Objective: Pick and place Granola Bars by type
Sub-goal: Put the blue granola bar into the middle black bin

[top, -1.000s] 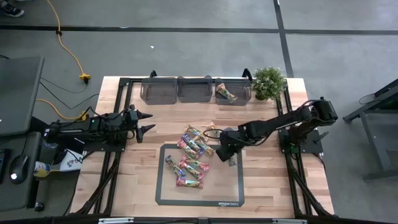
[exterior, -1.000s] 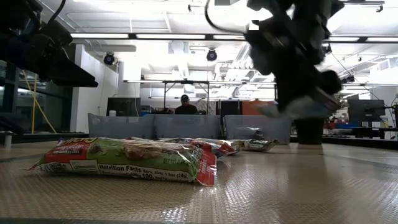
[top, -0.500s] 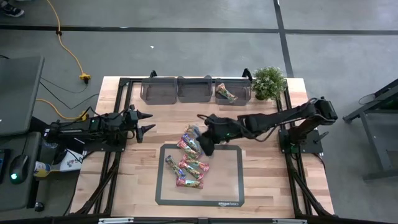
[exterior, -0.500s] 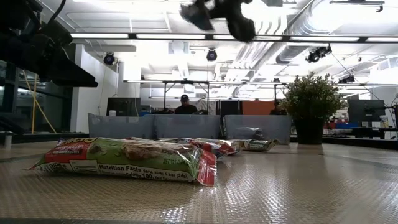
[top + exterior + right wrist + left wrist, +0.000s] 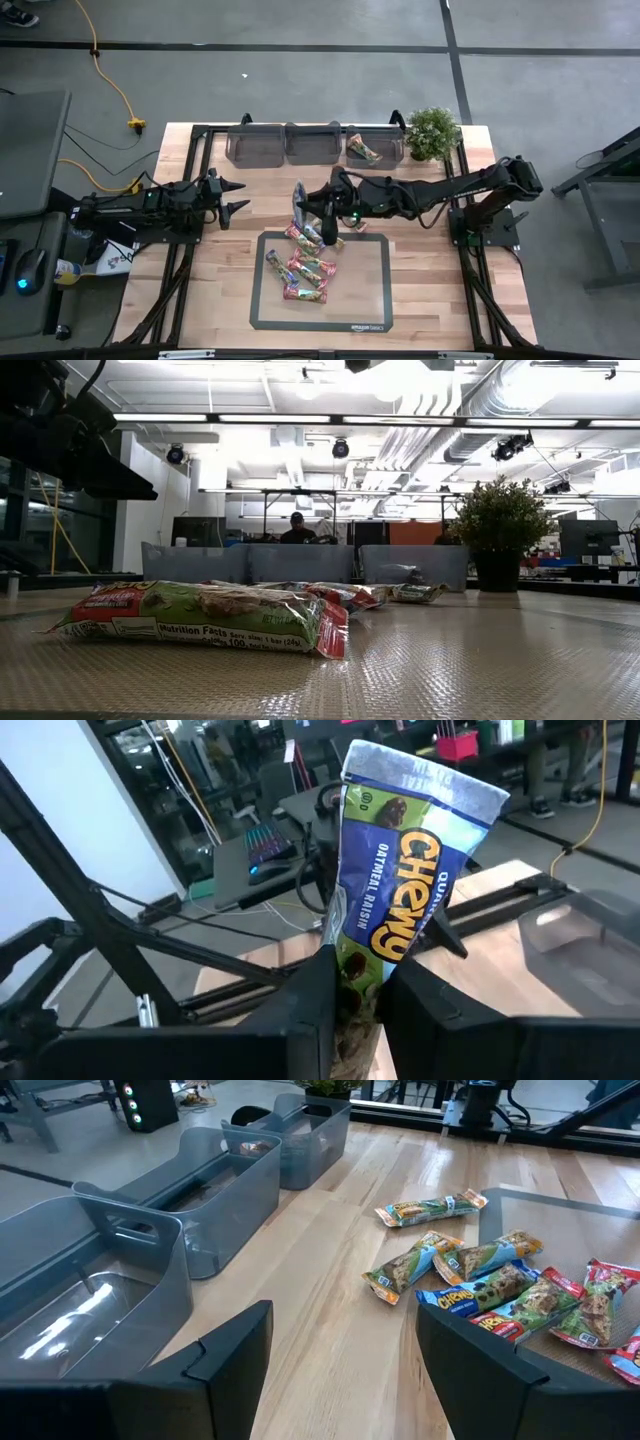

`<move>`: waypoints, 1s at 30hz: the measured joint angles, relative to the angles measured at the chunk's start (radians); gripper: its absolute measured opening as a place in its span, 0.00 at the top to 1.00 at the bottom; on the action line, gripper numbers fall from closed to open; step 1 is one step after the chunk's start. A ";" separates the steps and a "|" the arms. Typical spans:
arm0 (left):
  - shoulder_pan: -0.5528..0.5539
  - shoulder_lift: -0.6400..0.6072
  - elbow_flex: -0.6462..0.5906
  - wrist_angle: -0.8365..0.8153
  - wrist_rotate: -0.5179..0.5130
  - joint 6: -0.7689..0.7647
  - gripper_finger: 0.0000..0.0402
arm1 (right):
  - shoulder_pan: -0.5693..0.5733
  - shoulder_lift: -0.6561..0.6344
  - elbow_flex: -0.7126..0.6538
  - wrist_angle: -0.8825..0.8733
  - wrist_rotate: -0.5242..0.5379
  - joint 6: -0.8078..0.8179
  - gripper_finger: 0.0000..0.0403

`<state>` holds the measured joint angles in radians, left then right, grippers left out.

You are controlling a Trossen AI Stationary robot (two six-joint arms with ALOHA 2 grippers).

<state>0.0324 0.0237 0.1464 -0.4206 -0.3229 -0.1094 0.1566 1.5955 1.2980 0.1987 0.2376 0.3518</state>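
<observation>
Several granola bars (image 5: 305, 255) lie in a heap on the dark mat (image 5: 370, 290); they also fill the low view's foreground (image 5: 200, 615). One blue-green bar with silver ends (image 5: 410, 890) is up in the air, and my right gripper (image 5: 318, 208) is shut on it above the mat's far edge. At the table's left my left gripper (image 5: 235, 196) waits open, with nothing between its fingers (image 5: 340, 1370). Another bar (image 5: 362, 148) lies in the rightmost grey bin (image 5: 375, 135). My right gripper pinches the blue-green bar's lower end (image 5: 355, 990) between its two fingers. The fingers (image 5: 310, 1010) lie about level and point toward the table's left. The bar stands up out of them, slightly tilted, lifted clear of the mat and the other bars.
Three grey translucent bins (image 5: 285, 143) stand in a row along the far edge, also seen in the left wrist view (image 5: 200, 1190). A potted plant (image 5: 432, 132) is at the far right corner. Bare wood lies left and right of the mat.
My right gripper has risen from over the mat's right part and gone toward the table's left and far edge, carrying the bar. It has tipped from pointing down to about level and rolled, so the bar now stands up. It has left the low view upward.
</observation>
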 joint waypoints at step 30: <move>0.000 0.000 0.000 0.001 0.000 0.000 0.40 | -0.161 0.027 0.340 -0.152 0.149 -0.202 0.90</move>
<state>0.0326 0.0238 0.1464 -0.4199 -0.3229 -0.1093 -0.0045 1.6227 1.6380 0.0470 0.3865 0.1498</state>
